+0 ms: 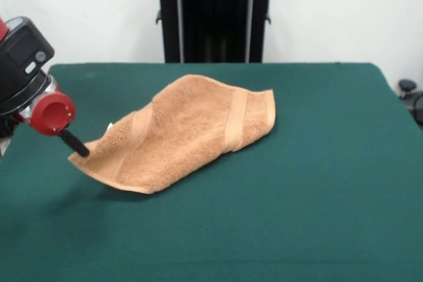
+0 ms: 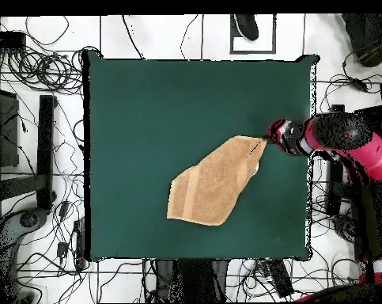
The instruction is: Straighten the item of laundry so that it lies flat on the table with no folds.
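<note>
1. One towel (image 1: 188, 133) lies a little left of centre in the front view, on the green table (image 1: 317, 216). In the overhead view the towel (image 2: 216, 180) sits slightly right of the table's (image 2: 146, 119) middle.
2. We see that it is not flat yet. The upper part looks folded over, two woven bands show, and its lower-left corner in the front view is lifted off the cloth.
3. The gripper (image 1: 80, 150) is at the left side of the front view, with a dark fingertip touching that raised corner. In the overhead view the gripper (image 2: 265, 141) meets the towel's upper-right tip.
4. We take the gripper to be closed and pinching the corner, though only one dark tip is visible.
5. We judge the step in hand is lifting this corner, so the work is at an early to middle stage.
6. The next move, in our opinion, calls for a firm hold on the corner and a high lift toward the back of the table in the front view, so the doubled part can open without dragging the whole towel.
</note>
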Action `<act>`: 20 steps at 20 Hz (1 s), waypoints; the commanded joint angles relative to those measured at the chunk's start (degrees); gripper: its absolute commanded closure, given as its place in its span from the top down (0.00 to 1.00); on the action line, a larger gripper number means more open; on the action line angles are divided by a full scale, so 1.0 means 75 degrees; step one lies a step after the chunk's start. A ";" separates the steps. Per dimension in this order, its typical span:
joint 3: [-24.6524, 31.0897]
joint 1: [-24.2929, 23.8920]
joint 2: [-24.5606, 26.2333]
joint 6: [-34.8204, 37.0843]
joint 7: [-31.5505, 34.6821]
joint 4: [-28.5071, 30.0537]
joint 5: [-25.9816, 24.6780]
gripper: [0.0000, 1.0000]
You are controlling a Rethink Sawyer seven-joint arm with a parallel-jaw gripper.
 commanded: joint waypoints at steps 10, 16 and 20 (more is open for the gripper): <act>0.0512 -0.1949 -0.2735 -0.2935 0.1029 0.7023 0.1536 0.00; 0.0339 -0.2255 -0.3847 -0.3424 0.1383 0.8544 0.2434 0.00; 0.0081 -0.2306 -0.4613 -0.3021 0.1232 0.9024 0.2915 0.00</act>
